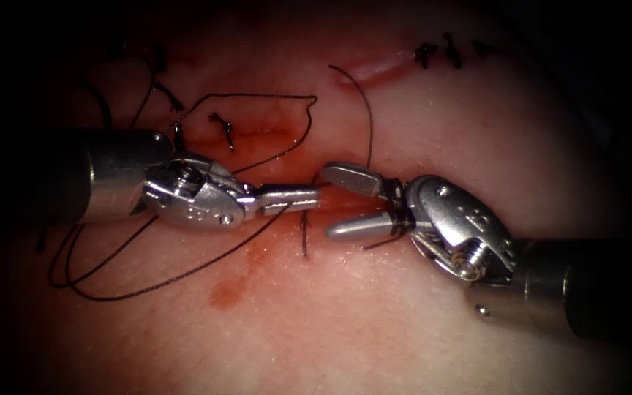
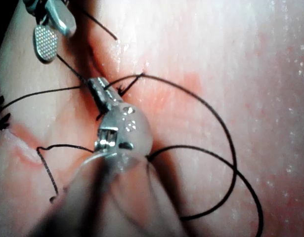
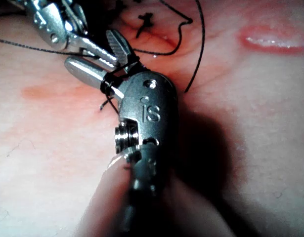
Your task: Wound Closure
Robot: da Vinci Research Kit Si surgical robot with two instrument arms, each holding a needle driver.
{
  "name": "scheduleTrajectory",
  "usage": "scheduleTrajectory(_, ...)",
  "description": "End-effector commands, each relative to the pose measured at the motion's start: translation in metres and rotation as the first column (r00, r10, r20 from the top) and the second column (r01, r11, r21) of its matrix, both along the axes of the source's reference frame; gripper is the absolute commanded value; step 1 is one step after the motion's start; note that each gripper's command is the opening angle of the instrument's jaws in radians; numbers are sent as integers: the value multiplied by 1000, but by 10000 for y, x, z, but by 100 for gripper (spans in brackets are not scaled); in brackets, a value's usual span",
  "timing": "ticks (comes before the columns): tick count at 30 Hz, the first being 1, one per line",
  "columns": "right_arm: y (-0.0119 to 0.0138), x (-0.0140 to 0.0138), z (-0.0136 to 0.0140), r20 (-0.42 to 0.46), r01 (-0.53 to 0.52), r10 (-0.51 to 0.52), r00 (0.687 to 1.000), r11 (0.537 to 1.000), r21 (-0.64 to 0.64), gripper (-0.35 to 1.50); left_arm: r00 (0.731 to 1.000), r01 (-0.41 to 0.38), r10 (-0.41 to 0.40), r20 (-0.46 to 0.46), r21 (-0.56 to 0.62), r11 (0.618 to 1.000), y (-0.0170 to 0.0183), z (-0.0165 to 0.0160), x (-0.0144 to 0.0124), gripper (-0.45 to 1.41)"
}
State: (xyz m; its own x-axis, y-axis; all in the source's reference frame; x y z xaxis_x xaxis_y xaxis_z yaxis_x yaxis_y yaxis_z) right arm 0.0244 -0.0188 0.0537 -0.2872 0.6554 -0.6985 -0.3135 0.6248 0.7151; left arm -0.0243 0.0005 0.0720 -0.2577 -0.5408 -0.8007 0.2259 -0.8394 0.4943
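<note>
My left tool (image 1: 314,195) reaches in from the left, jaws shut on the thread (image 1: 184,281) just below the cut (image 1: 371,69). It appears again from close (image 2: 96,87), pinching a dark strand. My right tool (image 1: 327,203) faces it tip to tip with its jaws open and nothing between them. A turn of thread wraps around the base of these open jaws (image 3: 111,81). Beside this tool a separate strand (image 1: 368,117) arcs up toward the open stretch of the cut. Neither tool holds the needle.
Knotted stitches (image 1: 222,128) (image 1: 439,53) with cut ends of thread sit along the cut. Loose thread loops lie on the tissue (image 1: 404,336) under the left tool's shaft. A short thread tail (image 1: 305,235) stands below the tips. Red fluid (image 1: 224,292) stains the tissue.
</note>
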Motion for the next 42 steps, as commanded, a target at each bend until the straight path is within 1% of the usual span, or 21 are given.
scheduleTrajectory(1,8,7,3,76,-43,37,996,997,70,9,1000,-3,3,-4,-6,1000,-1,7,-8,-45)
scheduleTrajectory(2,10,6,4,95,-53,44,995,994,94,4,1000,-3,3,-9,-8,1000,-3,8,-8,-45)
scheduleTrajectory(3,10,6,4,95,-53,44,995,994,94,4,1000,-3,3,-9,-8,1000,-3,8,-8,-45)
scheduleTrajectory(4,13,5,5,135,-89,73,988,989,120,2,1000,0,0,-18,-12,1000,-6,9,-10,-45)
scheduleTrajectory(6,15,5,5,150,-105,85,985,986,132,0,1000,2,-3,-21,-14,1000,-6,10,-11,-45)
scheduleTrajectory(7,20,4,7,185,-144,117,976,980,138,0,1000,5,-5,-28,-15,1000,-8,11,-15,-45)
scheduleTrajectory(8,20,4,7,185,-144,117,976,980,138,0,1000,5,-5,-28,-15,1000,-8,11,-15,-45)
scheduleTrajectory(10,25,3,8,211,-188,153,965,969,159,5,999,7,-8,-39,-17,1000,-9,11,-18,-45)
scheduleTrajectory(11,29,3,8,238,-215,174,956,963,160,22,999,10,-11,-46,-18,1000,-10,11,-21,-45)
scheduleTrajectory(12,32,4,8,252,-232,188,949,959,160,34,999,11,-12,-47,-19,1000,-11,11,-23,-45)
scheduleTrajectory(13,34,4,8,263,-245,198,944,956,160,54,999,11,-12,-47,-19,1000,-11,10,-24,-45)
scheduleTrajectory(14,39,7,7,295,-265,209,932,950,163,104,999,12,-12,-50,-17,1000,-12,7,-26,-45)
scheduleTrajectory(15,41,13,6,326,-279,217,920,947,158,123,998,14,-14,-53,-11,1000,-10,2,-29,-45)
scheduleTrajectory(21,41,20,8,371,-277,218,903,954,114,121,998,21,-21,-53,0,1000,-2,-8,-33,-45)
scheduleTrajectory(24,44,23,9,394,-283,225,891,954,95,111,998,28,-27,-56,4,1000,3,-12,-35,-45)
scheduleTrajectory(25,48,24,12,423,-301,238,874,949,89,111,998,34,-33,-59,11,999,6,-12,-35,-45)
scheduleTrajectory(27,52,23,16,454,-307,237,859,948,87,111,998,36,-35,-59,14,999,10,-12,-36,-45)
scheduleTrajectory(31,56,20,21,494,-310,244,835,949,56,109,997,45,-43,-62,20,999,21,-11,-39,-45)
scheduleTrajectory(35,62,18,26,529,-316,261,808,949,16,103,996,57,-55,-65,25,998,35,-6,-49,-45)
scheduleTrajectory(39,69,16,30,540,-313,257,801,950,12,101,996,61,-59,-67,25,998,41,0,-51,-45)
scheduleTrajectory(42,72,18,37,567,-287,219,794,958,32,98,996,61,-59,-67,25,998,43,3,-49,-45)
